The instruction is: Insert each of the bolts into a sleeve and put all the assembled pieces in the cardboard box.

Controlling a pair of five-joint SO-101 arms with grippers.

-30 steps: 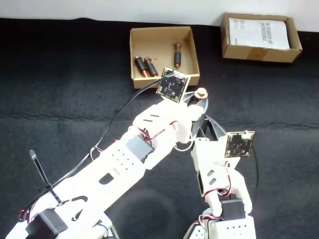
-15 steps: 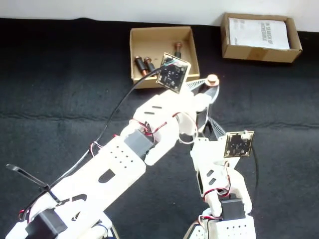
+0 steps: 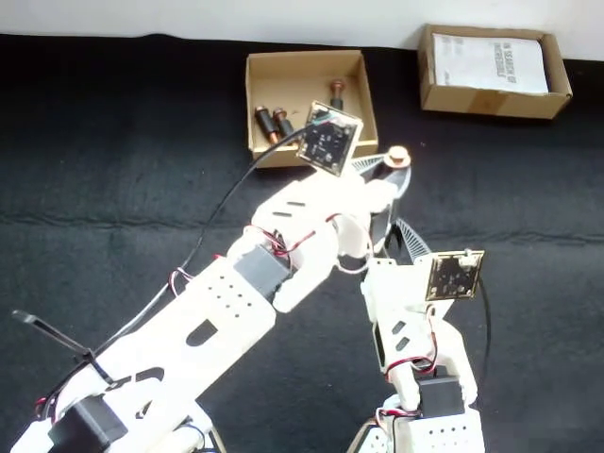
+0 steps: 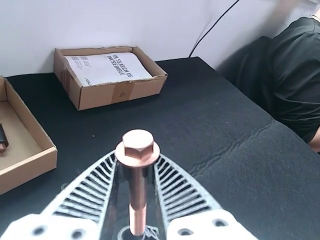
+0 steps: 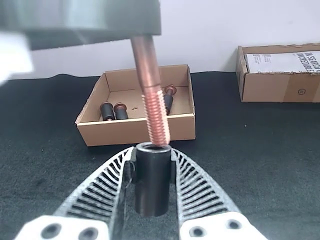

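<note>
The sleeve point(image 5: 152, 177) is held upright by the right gripper point(image 5: 152, 156), whose ribbed fingers are closed on its two sides. Just above it, the bolt point(image 5: 149, 85) is clamped on its shank by the left gripper point(image 4: 137, 167), with the head up and the thread down. The threaded tip is placed at the mouth of the sleeve. Whether it is already inside cannot be told.

The bolt is seen slightly tilted against the sleeve, and the main risk is judged to be here. If it is pushed down at this angle, the thread may be caught on the rim, and the sleeve may be turned or pressed out of the fingers. The sleeve is gripped only on its smooth sides, so a slip downward is also possible. If the bolt is released too early, it may tip and fall on the table point(image 3: 113, 189).

Behind the grippers, the box point(image 5: 135, 131) is found near, with three assembled pieces point(image 5: 114, 111) laid inside. Its front wall must be passed over, and the piece could be knocked against it if carried low. Bare floor is seen between the pieces. To the right, open table is left between the box and the second box point(image 5: 280, 85), which stands well apart, at the far edge.
</note>
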